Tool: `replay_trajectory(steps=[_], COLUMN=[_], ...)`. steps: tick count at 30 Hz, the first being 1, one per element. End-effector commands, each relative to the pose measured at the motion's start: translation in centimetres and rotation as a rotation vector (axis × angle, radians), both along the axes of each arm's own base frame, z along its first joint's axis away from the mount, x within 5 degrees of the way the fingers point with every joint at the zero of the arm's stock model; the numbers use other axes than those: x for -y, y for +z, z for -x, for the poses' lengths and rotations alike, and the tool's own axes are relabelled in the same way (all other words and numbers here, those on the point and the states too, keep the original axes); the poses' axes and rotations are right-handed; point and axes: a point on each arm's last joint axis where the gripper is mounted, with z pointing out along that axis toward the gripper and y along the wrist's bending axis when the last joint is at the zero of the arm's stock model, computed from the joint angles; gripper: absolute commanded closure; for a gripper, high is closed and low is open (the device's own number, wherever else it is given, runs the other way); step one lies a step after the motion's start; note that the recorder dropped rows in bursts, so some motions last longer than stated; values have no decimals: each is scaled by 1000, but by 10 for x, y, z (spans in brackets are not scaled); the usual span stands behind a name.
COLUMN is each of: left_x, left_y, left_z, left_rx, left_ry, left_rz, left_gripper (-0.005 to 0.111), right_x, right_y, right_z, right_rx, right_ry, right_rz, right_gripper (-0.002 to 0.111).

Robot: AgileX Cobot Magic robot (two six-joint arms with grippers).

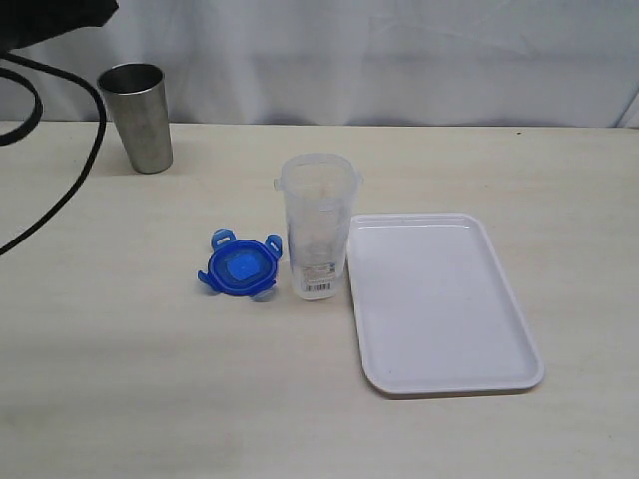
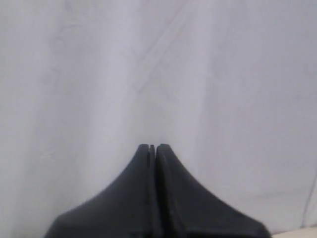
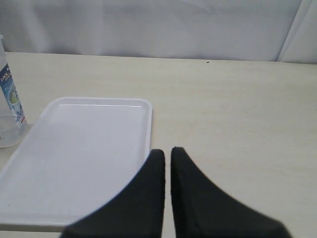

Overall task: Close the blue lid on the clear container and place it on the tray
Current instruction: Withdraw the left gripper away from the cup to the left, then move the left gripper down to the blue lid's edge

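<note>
The clear container (image 1: 319, 228) stands upright and open-topped in the middle of the table, its barcode label low on the side. Just left of it the blue lid (image 1: 240, 265) lies flat on the table, flaps spread. The white tray (image 1: 441, 301) lies right of the container, nothing on it; the right wrist view shows the tray (image 3: 79, 153) and a sliver of the container (image 3: 9, 106) too. My left gripper (image 2: 152, 147) is shut and holds nothing, facing only white cloth. My right gripper (image 3: 168, 151) is shut with nothing in it, above the table beside the tray's edge. Neither gripper appears in the exterior view.
A steel tumbler (image 1: 138, 117) stands at the back left of the table. Black cables (image 1: 70, 150) loop over the table's left side, under a dark arm part (image 1: 50, 20) in the top left corner. A white curtain (image 1: 399, 60) hangs behind the table.
</note>
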Motion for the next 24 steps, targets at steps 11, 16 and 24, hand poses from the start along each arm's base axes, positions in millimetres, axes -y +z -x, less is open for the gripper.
replay_trajectory(steps=[11, 16, 24], left_x=[-18, 2, 25], left_y=[-103, -168, -163], left_z=[-28, -49, -48], left_rx=[-778, -1047, -1231], left_ry=[61, 54, -8], left_rz=[-276, -340, -317], left_gripper=[107, 87, 71], right_x=[0, 0, 0], right_y=[0, 0, 0], right_z=[0, 0, 0], right_rx=[4, 4, 4], right_ry=[-4, -4, -4], right_rz=[-2, -2, -2], right_gripper=[104, 104, 104])
